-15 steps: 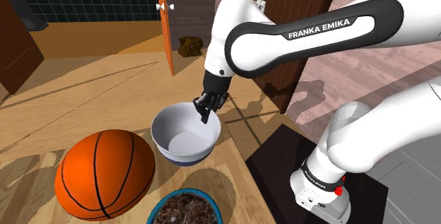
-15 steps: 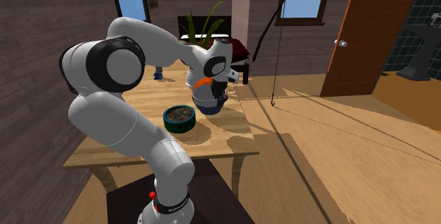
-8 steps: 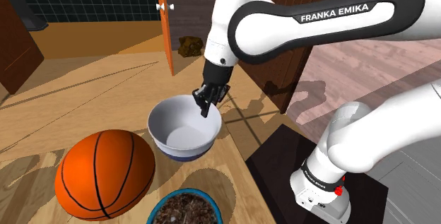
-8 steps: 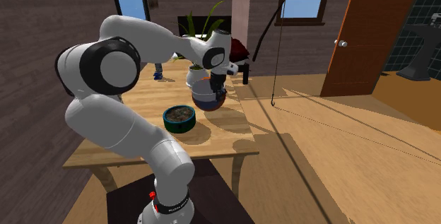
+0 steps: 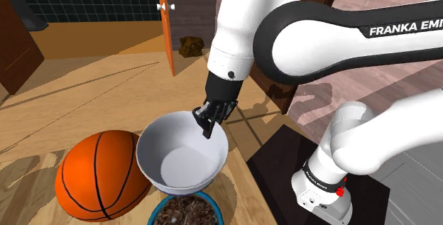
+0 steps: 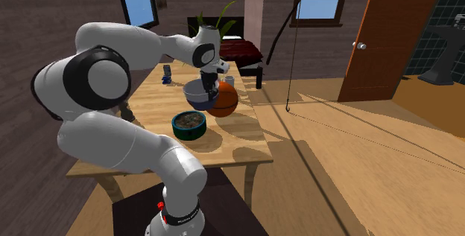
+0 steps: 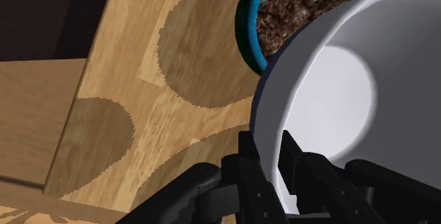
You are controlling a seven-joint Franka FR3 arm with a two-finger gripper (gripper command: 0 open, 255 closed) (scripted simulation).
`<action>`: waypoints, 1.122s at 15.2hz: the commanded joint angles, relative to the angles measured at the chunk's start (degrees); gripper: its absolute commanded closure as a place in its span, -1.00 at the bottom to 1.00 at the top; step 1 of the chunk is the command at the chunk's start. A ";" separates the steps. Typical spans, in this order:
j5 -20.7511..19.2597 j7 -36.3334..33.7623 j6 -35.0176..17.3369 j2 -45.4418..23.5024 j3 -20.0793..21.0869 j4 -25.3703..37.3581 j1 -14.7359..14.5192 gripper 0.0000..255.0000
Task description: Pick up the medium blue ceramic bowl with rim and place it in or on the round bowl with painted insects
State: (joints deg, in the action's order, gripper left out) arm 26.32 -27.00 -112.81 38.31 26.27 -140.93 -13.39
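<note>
The gripper, clamped on the rim of the white bowl, has lifted it and swung it partly above the teal bowl; lowering likely comes next.

Plain bowl: white inside, blue-grey outside. Round bowl: teal rim, mottled brown interior. Basketball: orange, black seams. Gripper: all black. Arm: white, dark joints. Table: light wood grain. Door: orange.
</note>
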 commanded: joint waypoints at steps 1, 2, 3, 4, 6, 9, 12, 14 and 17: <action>1.40 -3.05 0.06 1.19 2.35 -0.14 -1.46 1.00; 1.92 -4.46 0.39 1.66 3.34 0.17 -2.05 1.00; 2.41 -5.87 0.70 2.05 4.34 0.54 -2.61 1.00; 2.90 -7.29 1.00 2.38 5.36 0.98 -3.14 1.00; 3.86 -10.31 1.58 2.87 7.59 2.12 -4.14 1.00; 4.61 -9.90 -0.67 2.64 8.41 0.10 -4.35 1.00; 5.38 -9.50 -2.99 2.26 9.27 -1.84 -4.56 1.00; 5.90 -9.23 -4.57 1.92 9.88 -3.08 -4.68 1.00; 6.71 -8.82 -7.00 1.26 10.84 -4.86 -4.84 1.00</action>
State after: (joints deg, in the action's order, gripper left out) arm 32.69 -35.93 -118.93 39.67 36.78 -145.12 -18.10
